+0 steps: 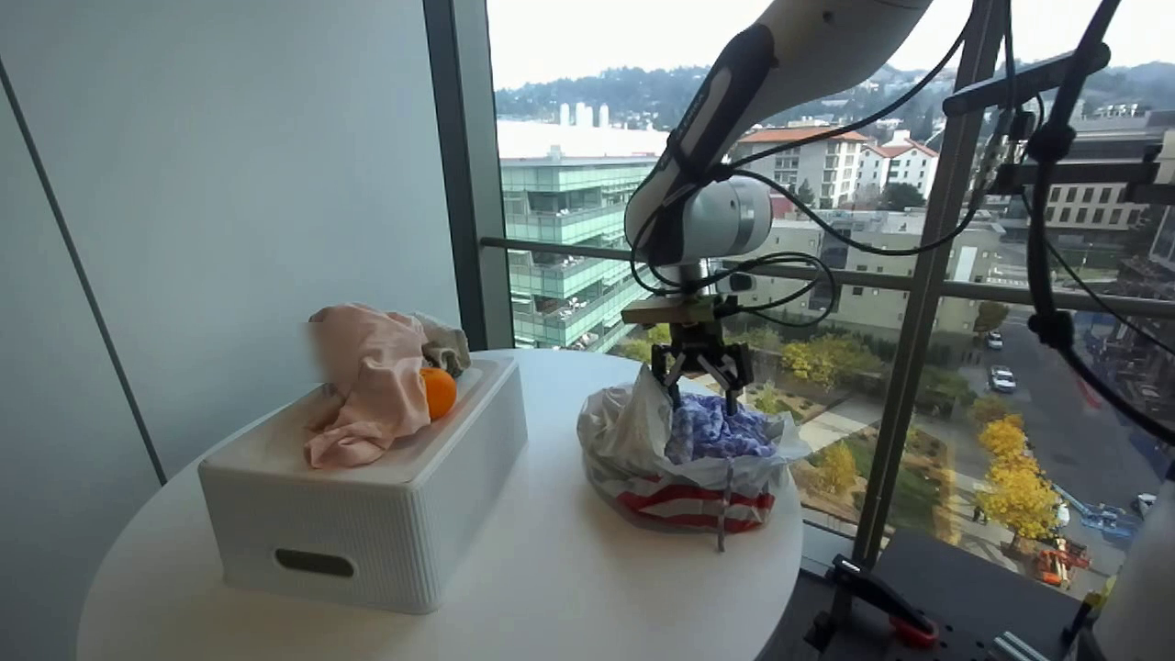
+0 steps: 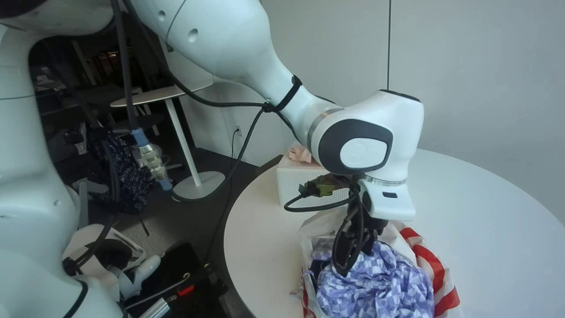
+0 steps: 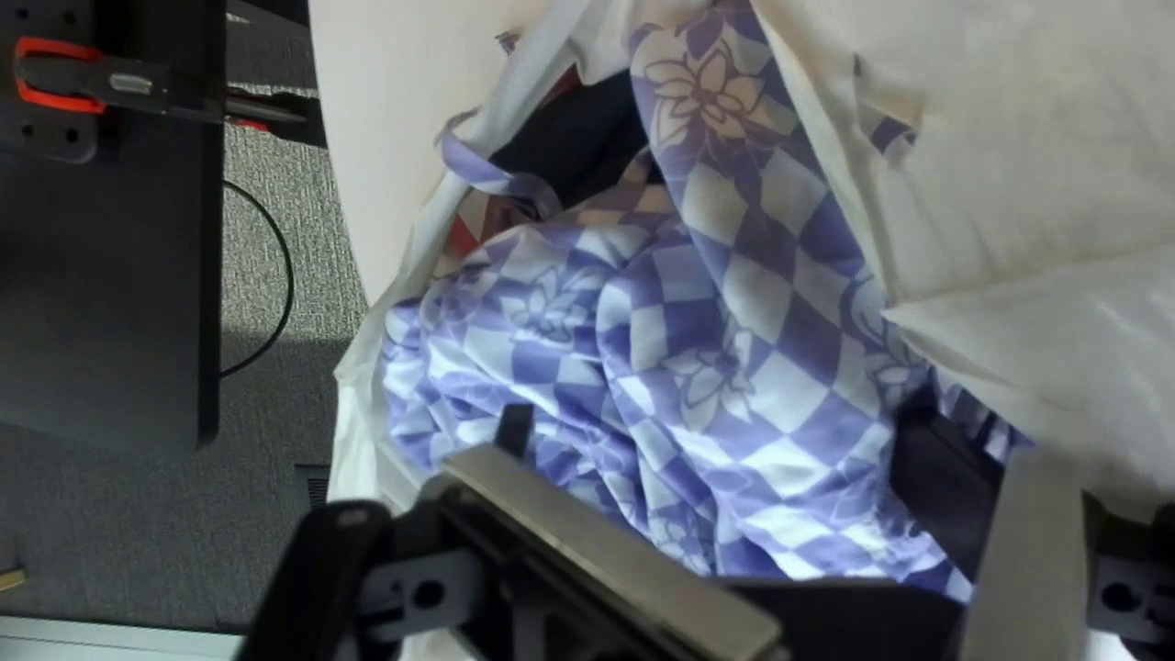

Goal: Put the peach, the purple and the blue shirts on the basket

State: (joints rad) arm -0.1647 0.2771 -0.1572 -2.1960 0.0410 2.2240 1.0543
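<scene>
Only your wrist view shows the rumpled purple-checked shirt (image 3: 771,386) is flowery too; your fingers (image 3: 610,551) are apart, btw.

No legible text, brands, numbers or signs in view

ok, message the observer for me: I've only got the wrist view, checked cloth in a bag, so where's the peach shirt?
Observer: The peach shirt lies on top of the white box.
Operator: Is anything else up there with it?
Observer: Yes, an orange ball, right beside the peach shirt.
Operator: And what's the white box standing on?
Observer: The same round table as the bag.
</scene>
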